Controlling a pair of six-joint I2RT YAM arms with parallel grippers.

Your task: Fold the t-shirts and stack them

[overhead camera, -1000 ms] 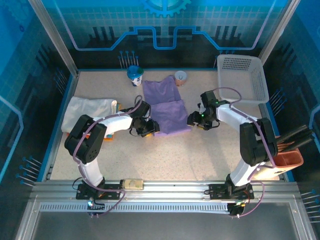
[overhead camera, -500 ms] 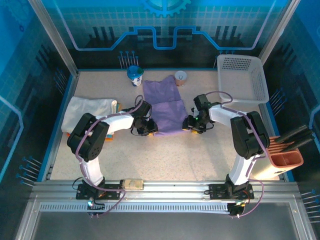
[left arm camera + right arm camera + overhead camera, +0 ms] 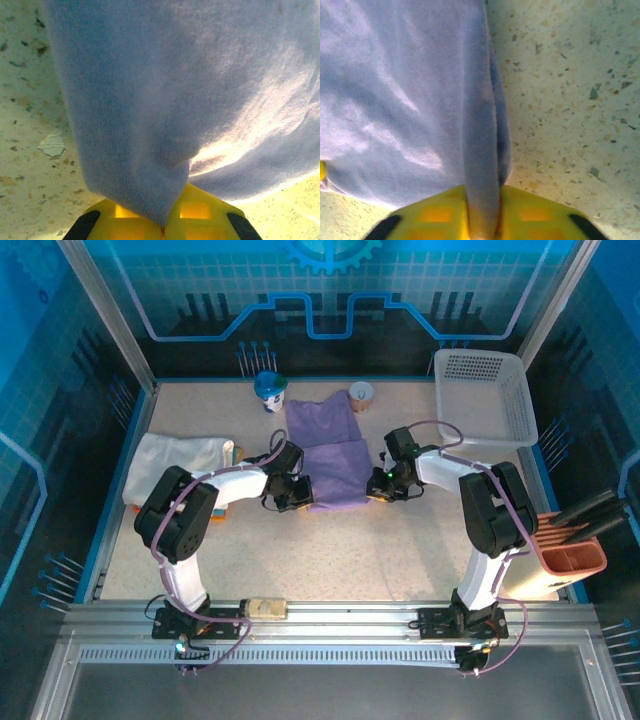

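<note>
Both arms reach inward and low; left gripper and right gripper pinch opposite edges of the lavender t-shirt.

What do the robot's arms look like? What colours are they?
Both the left arm and right arm are white tubes with black joints, and a thin purple cable loops along each. The left gripper and right gripper look black from above; up close their fingers are bright yellow with black corners. A tiny green light glows by the right gripper.
</note>
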